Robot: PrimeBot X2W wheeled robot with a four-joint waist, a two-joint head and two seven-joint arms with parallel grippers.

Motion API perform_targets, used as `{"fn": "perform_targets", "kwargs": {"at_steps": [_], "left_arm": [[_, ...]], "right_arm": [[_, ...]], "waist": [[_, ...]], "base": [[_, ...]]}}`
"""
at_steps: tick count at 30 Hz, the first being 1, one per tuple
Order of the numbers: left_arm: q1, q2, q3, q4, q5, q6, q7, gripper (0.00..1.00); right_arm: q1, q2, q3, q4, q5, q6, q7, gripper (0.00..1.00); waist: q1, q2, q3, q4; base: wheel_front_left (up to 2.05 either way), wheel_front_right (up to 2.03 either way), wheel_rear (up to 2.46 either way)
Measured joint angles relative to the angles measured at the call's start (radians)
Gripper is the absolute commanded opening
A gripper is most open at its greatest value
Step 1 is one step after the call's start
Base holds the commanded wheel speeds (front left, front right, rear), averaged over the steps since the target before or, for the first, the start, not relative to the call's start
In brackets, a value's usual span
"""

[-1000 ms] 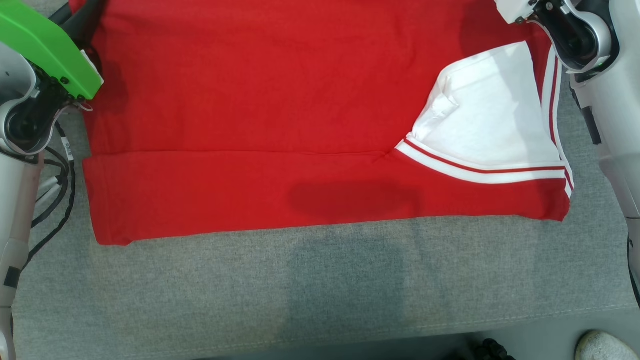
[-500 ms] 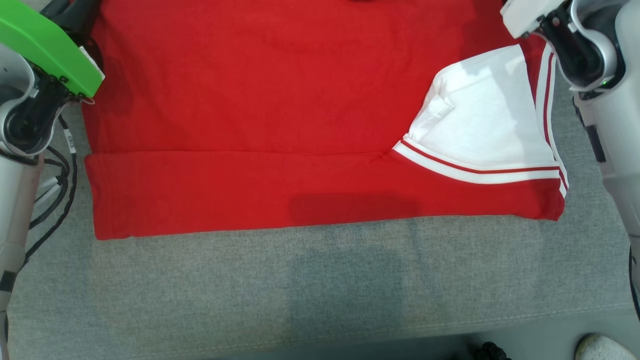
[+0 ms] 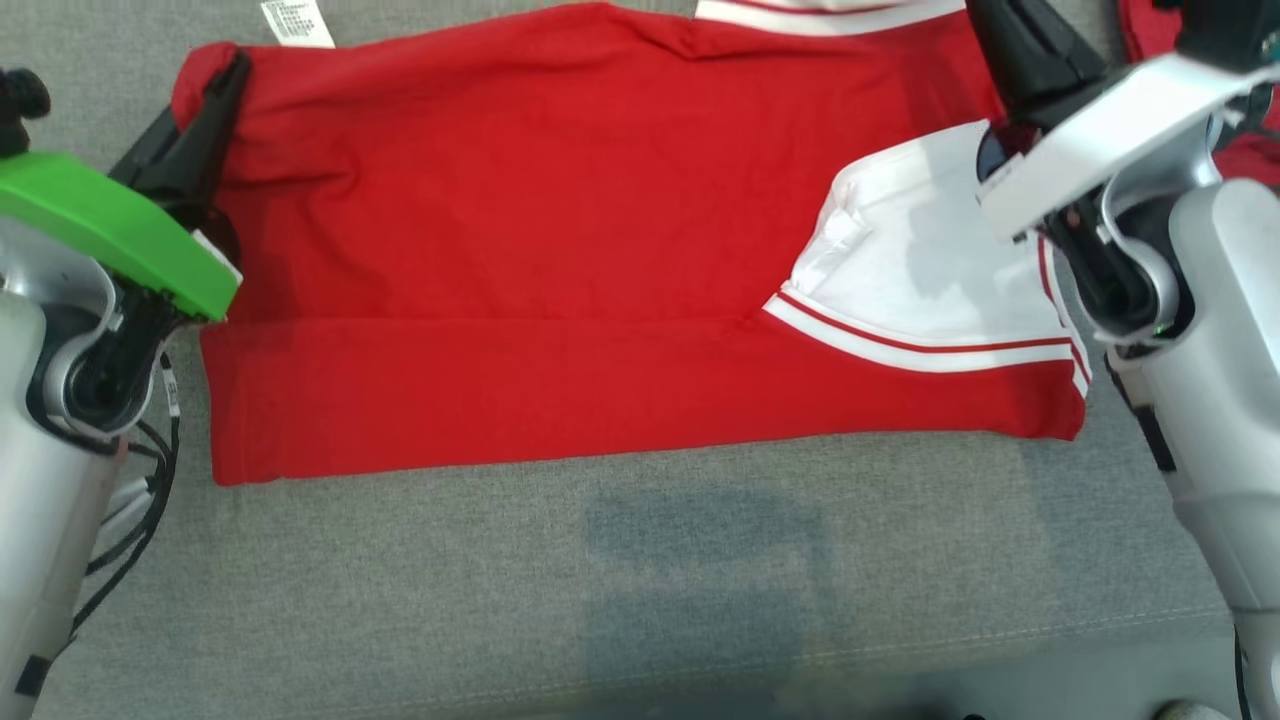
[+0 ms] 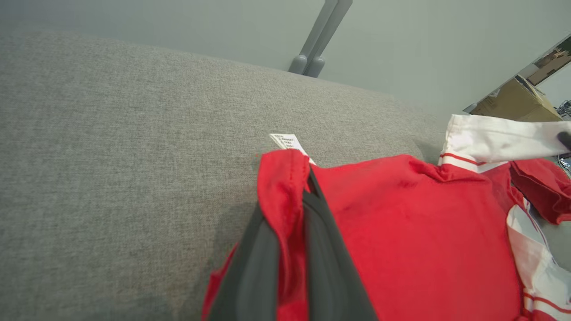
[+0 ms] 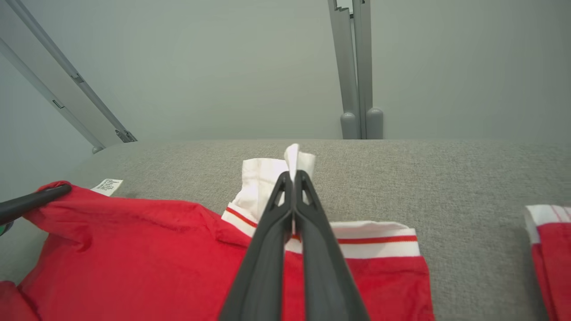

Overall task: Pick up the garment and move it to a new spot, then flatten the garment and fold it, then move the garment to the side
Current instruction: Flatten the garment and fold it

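The garment (image 3: 560, 230) is a red shirt with white, red-striped trim, lying spread across the grey padded surface (image 3: 640, 580). My left gripper (image 3: 232, 68) is shut on its far left corner; in the left wrist view the dark fingers (image 4: 263, 267) pinch a fold of red cloth (image 4: 285, 187). My right gripper (image 3: 1000, 40) is shut on the white trim at the far right; in the right wrist view the fingertips (image 5: 293, 176) clamp a tuft of white fabric (image 5: 296, 158). A white inner panel (image 3: 930, 260) shows at the right.
A white care label (image 3: 295, 22) sticks out at the far left edge. Another red and white garment (image 5: 551, 249) lies to the right. Cables (image 3: 130, 480) hang by my left arm. Grey posts (image 5: 357, 67) stand behind the surface.
The head view has shifted, bringing the garment's far edge and both grippers' fingers into it. Both arms have come nearer over the garment, still holding its far corners.
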Motion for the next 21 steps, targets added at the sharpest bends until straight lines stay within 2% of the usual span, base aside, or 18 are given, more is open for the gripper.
{"fn": "perform_targets", "kwargs": {"at_steps": [9, 15, 21], "left_arm": [[0.090, 0.028, -0.035, -0.061, -0.004, 0.000, -0.077, 0.00], [0.158, 0.051, -0.042, -0.078, -0.021, 0.000, -0.124, 0.00], [0.178, 0.061, -0.045, -0.087, -0.030, 0.000, -0.164, 0.00]], "right_arm": [[0.189, 0.001, -0.032, -0.118, 0.021, -0.038, -0.061, 0.00], [0.351, 0.014, -0.041, -0.204, 0.031, -0.088, -0.098, 0.00], [0.462, 0.021, -0.047, -0.240, 0.040, -0.109, -0.119, 0.00]], "waist": [[0.0000, 0.0000, -0.066, -0.015], [0.0000, 0.0000, -0.097, -0.024], [0.0000, 0.0000, -0.107, -0.029]], "base": [[0.00, 0.00, 0.00], [0.00, 0.00, 0.00], [0.00, 0.00, 0.00]]}}
